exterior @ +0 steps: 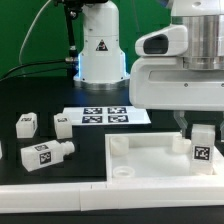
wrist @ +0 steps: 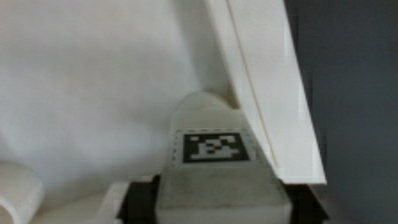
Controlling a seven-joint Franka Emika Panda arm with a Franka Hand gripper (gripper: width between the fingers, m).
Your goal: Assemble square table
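Note:
The white square plate (exterior: 150,160) lies on the black table at the exterior view's lower right, with round sockets at its corners. My gripper (exterior: 198,135) is shut on a white blocky leg (exterior: 201,147) with a black-and-white tag and holds it upright over the plate's right corner. In the wrist view the leg (wrist: 217,150) sits between the black fingers (wrist: 146,198), its tip near the plate's raised edge (wrist: 267,90). Three other legs lie on the table to the left: one (exterior: 26,123), one (exterior: 62,124) and one on its side (exterior: 48,155).
The marker board (exterior: 105,116) lies flat behind the plate. The robot's white base (exterior: 100,45) stands at the back. A long white border rail (exterior: 60,195) runs along the front edge. A green wall is behind.

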